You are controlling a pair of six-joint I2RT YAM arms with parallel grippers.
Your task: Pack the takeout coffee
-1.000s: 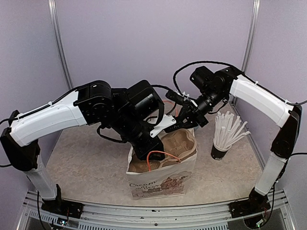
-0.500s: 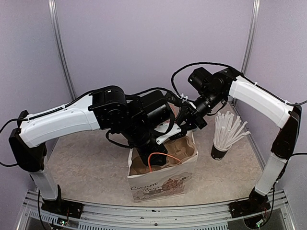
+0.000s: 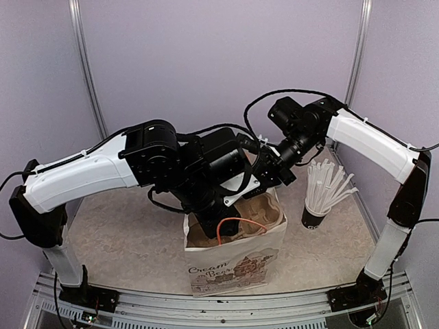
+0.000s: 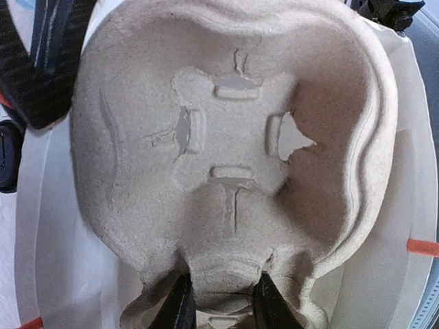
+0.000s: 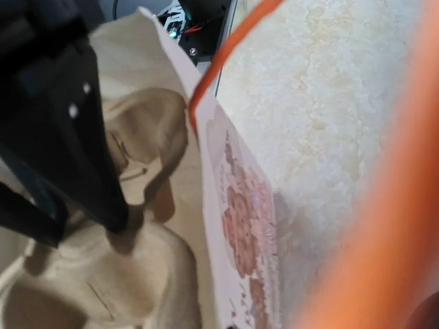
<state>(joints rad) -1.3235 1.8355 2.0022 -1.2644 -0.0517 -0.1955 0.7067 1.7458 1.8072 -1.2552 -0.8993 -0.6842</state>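
The takeout coffee is out of view in every frame. A white paper bag [image 3: 233, 264] with printed lettering stands open at the table's middle. Inside it lies a moulded pulp cup carrier [image 4: 226, 151], its cup wells empty. My left gripper [image 4: 219, 305] reaches down into the bag and is shut on the carrier's narrow middle. My right gripper [image 3: 274, 171] sits at the bag's far rim, shut on the bag's orange handle [image 5: 384, 205], which blurs across the right wrist view. That gripper's own fingers do not show there.
A dark cup of white straws [image 3: 315, 216] stands to the right of the bag. The bag's near orange handle [image 3: 233, 226] loops over its mouth. Lilac walls close in the back and both sides.
My left arm has shifted only slightly over the bag with the carrier; the bag now stands a little straighter. The right arm has hardly moved.
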